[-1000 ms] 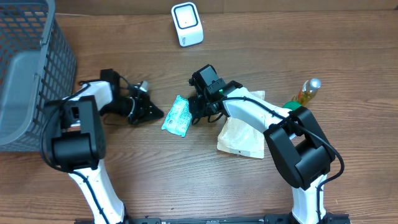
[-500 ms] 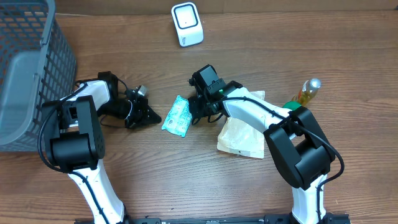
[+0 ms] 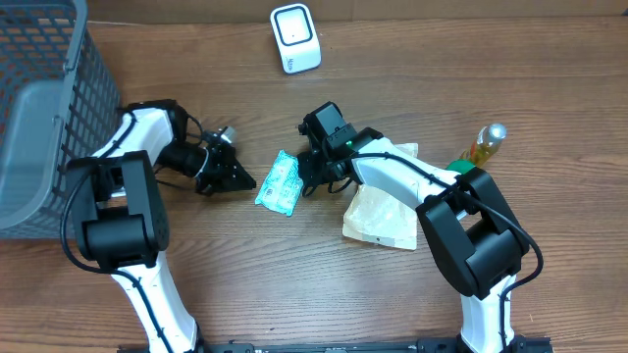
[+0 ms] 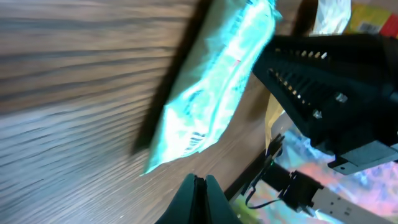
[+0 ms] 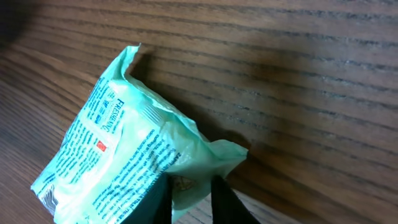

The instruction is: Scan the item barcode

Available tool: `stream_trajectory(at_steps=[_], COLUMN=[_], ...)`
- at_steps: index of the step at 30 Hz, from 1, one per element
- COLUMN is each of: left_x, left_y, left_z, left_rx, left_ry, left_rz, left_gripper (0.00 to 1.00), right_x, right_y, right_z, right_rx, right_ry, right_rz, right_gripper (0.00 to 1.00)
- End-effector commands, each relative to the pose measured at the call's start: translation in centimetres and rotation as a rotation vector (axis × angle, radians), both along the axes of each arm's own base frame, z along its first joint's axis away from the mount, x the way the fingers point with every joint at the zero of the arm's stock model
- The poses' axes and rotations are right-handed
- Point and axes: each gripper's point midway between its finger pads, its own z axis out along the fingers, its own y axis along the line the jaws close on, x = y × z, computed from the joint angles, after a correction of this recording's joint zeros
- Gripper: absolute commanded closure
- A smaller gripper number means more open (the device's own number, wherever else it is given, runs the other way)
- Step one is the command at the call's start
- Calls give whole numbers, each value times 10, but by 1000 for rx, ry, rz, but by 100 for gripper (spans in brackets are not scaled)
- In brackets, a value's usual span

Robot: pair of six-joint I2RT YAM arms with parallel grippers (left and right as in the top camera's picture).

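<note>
A teal packet point(image 3: 279, 182) with printed text lies flat on the wooden table, mid-left of centre. My right gripper point(image 3: 307, 182) is at its right end. In the right wrist view its two fingers point(image 5: 189, 202) straddle the packet's point(image 5: 124, 162) crimped corner, touching it on both sides. My left gripper point(image 3: 238, 179) sits just left of the packet, shut with nothing in it. The left wrist view shows its tips point(image 4: 199, 190) pressed together, pointing at the packet point(image 4: 214, 81). A white scanner point(image 3: 295, 37) stands at the back centre.
A grey mesh basket point(image 3: 39, 118) fills the far left. A tan paper bag point(image 3: 378, 211) lies under the right arm. A yellow bottle point(image 3: 484, 145) and a green object point(image 3: 459, 167) sit at the right.
The left arm's wrist has swung up and back a little, while its gripper stays next to the packet. The right arm and the packet have not moved.
</note>
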Motion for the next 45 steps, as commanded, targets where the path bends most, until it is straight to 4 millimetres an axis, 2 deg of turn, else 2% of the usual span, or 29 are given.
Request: stream_trajectory(at_steps=[1, 5, 9, 10, 12, 14, 20, 30, 35, 39, 42, 45], left_x=[-5, -12, -18, -19, -21, -22, -18, -15, -18, -20, -16, -7], left_y=[-14, -27, -35, -35, -32, -26, -6, -6, 6, 5, 19, 26], left_z=[4, 3, -1, -3, -8, -12, -29, -33, -43, -45, -43, -31], left_rx=[-18, -6, 23, 38, 83, 129, 294, 333, 486, 522, 601, 604], left_ry=[-42, -19, -21, -18, -2, 11, 48, 46, 71, 63, 60, 31], left_rz=[-62, -99, -147, -156, -162, -161, -123, -110, -111, -140, -114, -64], left_gripper=[96, 96, 96, 96, 96, 96, 96, 96, 96, 96, 96, 96], right_x=[-4, -2, 8, 11, 15, 19, 23, 29, 29, 30, 35, 39], right_y=[-7, 3, 10, 10, 13, 15, 14, 18, 18, 16, 12, 12], right_z=[-10, 0, 31, 40, 49, 52, 51, 56, 55, 54, 54, 56], right_rx=[-25, 26, 78, 90, 108, 118, 107, 128, 126, 117, 94, 97], right_ry=[9, 8, -46, -65, -93, -109, -128, -159, -157, -163, -186, -205], right_rz=[-7, 11, 11, 10, 11, 11, 0, 1, 1, -6, -23, -29], right_gripper=[76, 66, 58, 53, 38, 34, 32, 32, 32, 32, 31, 28])
